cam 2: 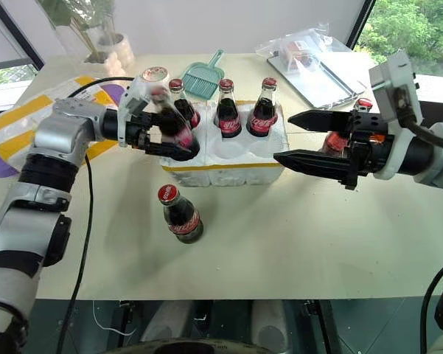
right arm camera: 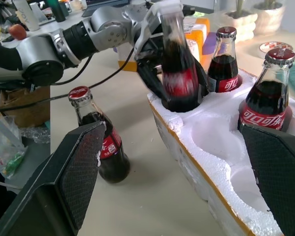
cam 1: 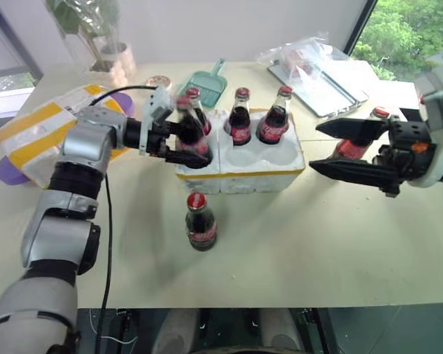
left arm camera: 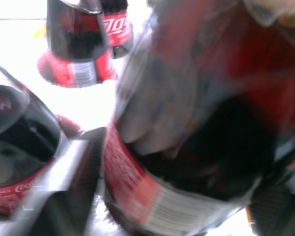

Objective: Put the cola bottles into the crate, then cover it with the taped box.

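A dark cola bottle [right arm camera: 179,73] with a red label is just over a front corner well of the crate [cam 1: 239,171], a low white foam tray banded in yellow tape near the table's [cam 1: 339,243] far edge. The left gripper [right arm camera: 172,91] is placed around it; whether it is clenched cannot be told. The right gripper [cam 1: 315,149] is spread wide, empty.

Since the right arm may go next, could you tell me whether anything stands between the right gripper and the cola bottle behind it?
Nothing visible does. The right gripper hangs open, and the cola bottle stands on the table just beyond its fingers, partly hidden by them. The crate lies toward the robot's left, out of the way.
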Controlling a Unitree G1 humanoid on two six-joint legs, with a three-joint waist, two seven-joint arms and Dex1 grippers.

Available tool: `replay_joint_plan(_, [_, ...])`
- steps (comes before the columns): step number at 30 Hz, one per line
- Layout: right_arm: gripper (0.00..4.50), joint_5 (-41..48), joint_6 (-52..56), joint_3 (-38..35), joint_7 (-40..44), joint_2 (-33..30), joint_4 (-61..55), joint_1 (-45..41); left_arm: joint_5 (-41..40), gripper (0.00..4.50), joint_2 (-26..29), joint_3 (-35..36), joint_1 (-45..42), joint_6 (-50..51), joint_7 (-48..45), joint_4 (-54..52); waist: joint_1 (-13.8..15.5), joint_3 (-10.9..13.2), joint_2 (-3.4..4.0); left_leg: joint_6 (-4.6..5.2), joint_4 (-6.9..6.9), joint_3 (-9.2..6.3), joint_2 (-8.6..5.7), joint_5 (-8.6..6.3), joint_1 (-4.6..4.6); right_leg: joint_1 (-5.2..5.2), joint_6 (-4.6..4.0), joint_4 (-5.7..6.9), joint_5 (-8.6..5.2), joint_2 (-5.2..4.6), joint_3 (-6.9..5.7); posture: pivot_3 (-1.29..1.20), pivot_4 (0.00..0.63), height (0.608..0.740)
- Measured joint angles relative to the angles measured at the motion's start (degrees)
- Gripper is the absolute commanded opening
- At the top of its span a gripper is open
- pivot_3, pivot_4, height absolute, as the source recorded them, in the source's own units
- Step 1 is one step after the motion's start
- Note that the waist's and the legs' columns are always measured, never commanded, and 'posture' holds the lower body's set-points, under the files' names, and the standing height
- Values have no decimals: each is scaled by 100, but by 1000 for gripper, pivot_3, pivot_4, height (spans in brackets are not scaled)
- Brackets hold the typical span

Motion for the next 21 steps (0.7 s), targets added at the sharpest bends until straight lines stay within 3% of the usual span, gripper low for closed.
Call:
replay_joint_plan(8, [4500, -458, -473, 521, 131, 34, 0, -22, -277, 4433, 202, 517, 313, 498, 276, -703, -9, 0, 0, 0, 0, -1, 0, 0, -1, -2, 0, 1, 0, 3, -1, 0, 150, 738])
replay_joint_plan(15, [4500, -796, -944, 1079, 561, 137, -218, -15, -1661, 4433, 1892, 1659, 1054, 2294, -66, -2928, -132, -2, 1, 0, -3, -4, 3, -1, 9, 8, 0, -1, -1, 1, 0, 0, 150, 738])
replay_joint_plan(17, [4500, -1114, -1248, 1480, 763, 243, -377, 174, -2070, 4433, 2517, 1883, 1788, 2749, -336, -3686, -157, -3, 2, 1, -5, -3, 3, -1, 14, 11, 0, -2, -2, 2, 2, 0, 150, 738])
replay_joint_plan(21, [4500, -1730, -1711, 2295, 1008, 657, -391, 283, -2372, 4433, 3133, 2199, 3210, 2904, -551, -4821, -122, -4, 0, -4, -2, -7, 4, 2, 18, 17, -2, -2, -2, 0, 8, 0, 150, 738])
